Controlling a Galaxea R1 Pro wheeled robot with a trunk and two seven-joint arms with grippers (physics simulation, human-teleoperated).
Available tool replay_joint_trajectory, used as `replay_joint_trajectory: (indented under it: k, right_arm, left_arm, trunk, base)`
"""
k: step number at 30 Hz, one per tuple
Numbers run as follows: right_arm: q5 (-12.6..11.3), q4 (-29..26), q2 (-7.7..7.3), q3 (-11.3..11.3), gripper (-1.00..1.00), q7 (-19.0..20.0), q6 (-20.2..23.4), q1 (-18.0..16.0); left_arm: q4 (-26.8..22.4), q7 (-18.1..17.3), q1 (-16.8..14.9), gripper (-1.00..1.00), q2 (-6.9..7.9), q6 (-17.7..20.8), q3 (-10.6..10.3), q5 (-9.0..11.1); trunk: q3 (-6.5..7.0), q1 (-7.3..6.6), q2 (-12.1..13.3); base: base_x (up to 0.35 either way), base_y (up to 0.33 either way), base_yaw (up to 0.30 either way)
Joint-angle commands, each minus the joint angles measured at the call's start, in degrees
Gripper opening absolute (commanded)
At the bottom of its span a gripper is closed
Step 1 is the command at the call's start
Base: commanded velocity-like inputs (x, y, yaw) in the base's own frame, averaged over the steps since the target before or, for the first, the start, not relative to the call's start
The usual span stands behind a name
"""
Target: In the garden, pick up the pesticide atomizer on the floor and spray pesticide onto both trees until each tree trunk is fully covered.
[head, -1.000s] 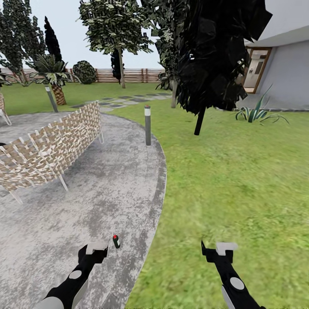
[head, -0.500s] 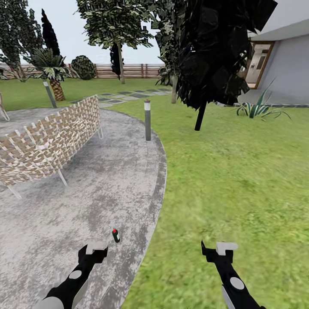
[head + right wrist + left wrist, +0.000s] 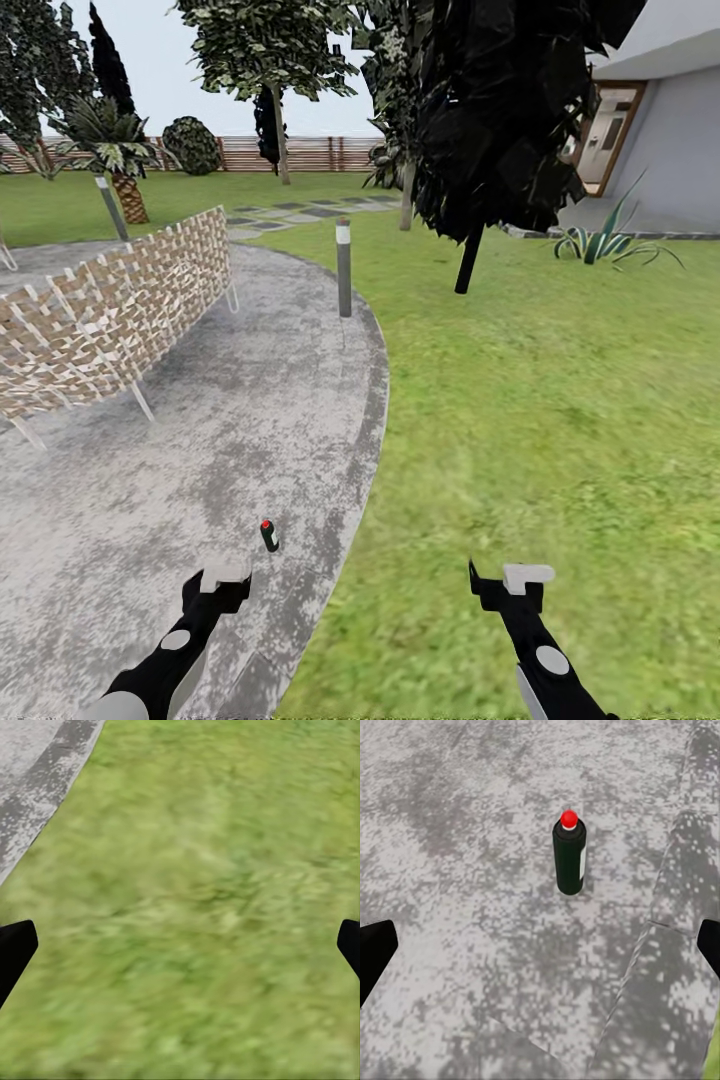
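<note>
Fingers (image 3: 376, 954) of the left gripper (image 3: 226, 580) were spread apart, empty. Since a second earlier the pesticide atomizer (image 3: 269, 536) had stayed still ahead of it, so the approach remained unfinished.

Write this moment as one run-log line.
pesticide atomizer: upright on floor | left claw: open, short of it | right claw: open over grass
</note>
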Motion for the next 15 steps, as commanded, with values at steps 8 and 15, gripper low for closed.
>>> replay_joint_trajectory:
  k: [8, 15]
  right_arm:
    - [0.00, -0.06, 0.00, 0.00, 1.00, 0.01, -0.03, 0.00]
    - [0.00, -0.06, 0.00, 0.00, 1.00, 0.00, -0.01, 0.00]
  left_arm:
    - [-0.02, 0.00, 0.00, 1.00, 0.00, 0.00, 0.00, 0.00]
    - [0.00, 0.00, 0.00, 1.00, 0.00, -0.07, 0.00, 0.00]
  trunk:
    - [-2.18, 1.76, -3.23]
    - [-4.07, 3.30, -6.03]
  base:
    - [0.000, 0.000, 0.000]
    - [0.000, 0.000, 0.000]
